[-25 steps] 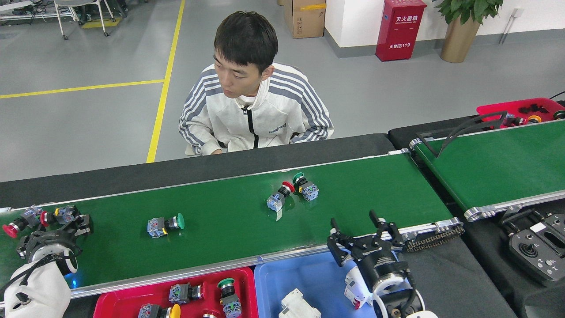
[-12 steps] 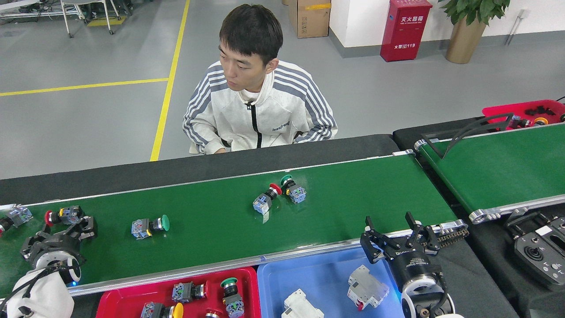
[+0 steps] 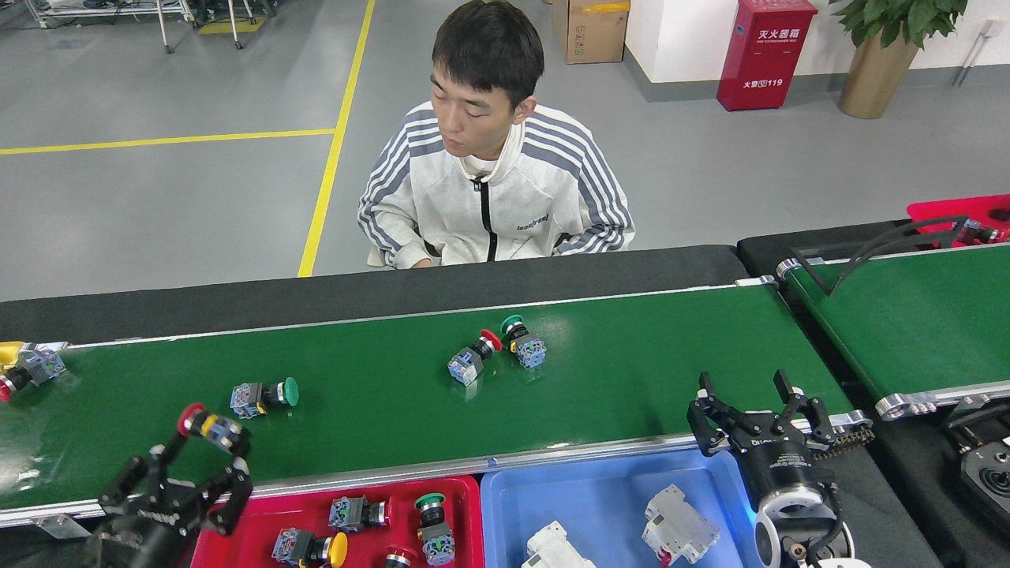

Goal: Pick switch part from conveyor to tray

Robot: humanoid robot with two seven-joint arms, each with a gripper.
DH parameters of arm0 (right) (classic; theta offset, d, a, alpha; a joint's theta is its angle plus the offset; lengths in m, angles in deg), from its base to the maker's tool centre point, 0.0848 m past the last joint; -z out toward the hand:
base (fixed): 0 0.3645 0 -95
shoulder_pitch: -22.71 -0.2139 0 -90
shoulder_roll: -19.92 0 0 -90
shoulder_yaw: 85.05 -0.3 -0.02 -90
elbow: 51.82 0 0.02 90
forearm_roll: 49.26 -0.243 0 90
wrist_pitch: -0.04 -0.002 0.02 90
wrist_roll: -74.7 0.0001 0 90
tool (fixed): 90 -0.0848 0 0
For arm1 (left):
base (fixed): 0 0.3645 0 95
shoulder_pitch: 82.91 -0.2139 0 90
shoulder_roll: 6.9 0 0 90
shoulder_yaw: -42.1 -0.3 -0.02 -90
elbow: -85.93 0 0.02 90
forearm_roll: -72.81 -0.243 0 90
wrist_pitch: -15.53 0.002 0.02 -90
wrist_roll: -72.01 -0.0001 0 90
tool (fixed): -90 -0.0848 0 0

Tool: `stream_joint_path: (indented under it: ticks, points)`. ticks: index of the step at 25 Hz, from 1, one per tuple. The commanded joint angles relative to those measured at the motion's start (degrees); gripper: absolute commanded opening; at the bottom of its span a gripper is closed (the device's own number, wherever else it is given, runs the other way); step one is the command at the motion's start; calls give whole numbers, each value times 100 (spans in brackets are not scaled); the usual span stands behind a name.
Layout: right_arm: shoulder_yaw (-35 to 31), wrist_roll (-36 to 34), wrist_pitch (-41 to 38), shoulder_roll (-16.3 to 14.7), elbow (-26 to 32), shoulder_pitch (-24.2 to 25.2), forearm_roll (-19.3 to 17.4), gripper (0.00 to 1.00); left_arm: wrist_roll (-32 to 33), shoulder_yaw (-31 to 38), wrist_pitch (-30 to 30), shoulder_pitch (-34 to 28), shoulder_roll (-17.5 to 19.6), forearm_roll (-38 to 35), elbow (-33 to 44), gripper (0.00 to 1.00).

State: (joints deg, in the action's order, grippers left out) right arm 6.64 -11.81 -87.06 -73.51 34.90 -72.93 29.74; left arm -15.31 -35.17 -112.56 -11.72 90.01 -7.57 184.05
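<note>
L gripper (image 3: 207,460) now lifted w/ red switch part (image 3: 207,426) clamped; R gripper (image 3: 756,404) jaws apart.

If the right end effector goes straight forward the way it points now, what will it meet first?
Probably bare belt. The right end effector, jaws open, points away from the robot across the conveyor. No switch part lies in that line; the nearest pair sits well to its left. Depth is hard to judge.

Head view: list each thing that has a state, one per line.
Left gripper: shut on red-capped switch, lifted off the conveyor.
Right gripper: open, empty.
Red tray: holds several switches.
Blue tray: holds white parts.
Green-capped switch: lying on its side.
</note>
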Motion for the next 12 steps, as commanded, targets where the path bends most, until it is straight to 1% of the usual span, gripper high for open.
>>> stream_joint_path:
  ticks: [1, 3, 7, 9, 10, 12]
  points:
    - [-28, -15, -9, -34, 125, 28, -16, 100, -22, 73, -629, -97, -233, 23, 173, 100]
    - [-28, -15, -18, -34, 204, 98, -7, 100, -22, 116, -647, -124, -453, 23, 226, 100]
    - [-28, -15, -9, -34, 248, 142, -16, 100, -22, 538, -515, -115, -523, 14, 252, 100]
    - [-19, -24, -18, -34, 248, 204, -16, 100, -31, 1022, -102, -115, -611, 23, 243, 100]
    - [-19, -24, -18, -34, 248, 221, -7, 100, -31, 1346, 205, -62, -681, 14, 226, 100]
    - [-19, -24, -27, -34, 248, 221, -7, 100, -31, 1839, 848, 17, -637, -4, 147, 100]
